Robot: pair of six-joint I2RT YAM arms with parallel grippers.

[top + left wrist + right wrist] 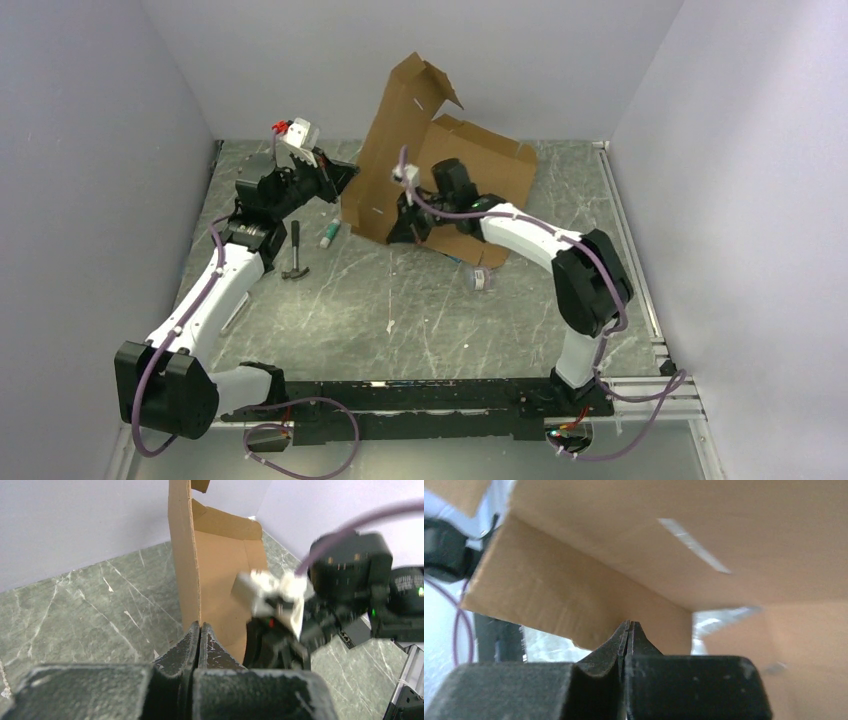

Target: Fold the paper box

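— Underneath it all?
— Grey-green marbled tabletop (pixel 420 320), streaked with white scratches.
— Lying on it?
— Paper box (pixel 385 170) at the far middle, partly upright. Left of it, a hammer (pixel 294 250) and a green-capped marker (pixel 330 235), near each other. Just in front of the box, a small clear bottle (pixel 483 279), blurred.

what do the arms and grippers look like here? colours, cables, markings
The left arm and right arm: white link shells, black joint housings, a purple cable along each. The left gripper and right gripper: black, two tapered fingers, pale scuffing. White camera block at the wrist. Green light on a right-arm joint.
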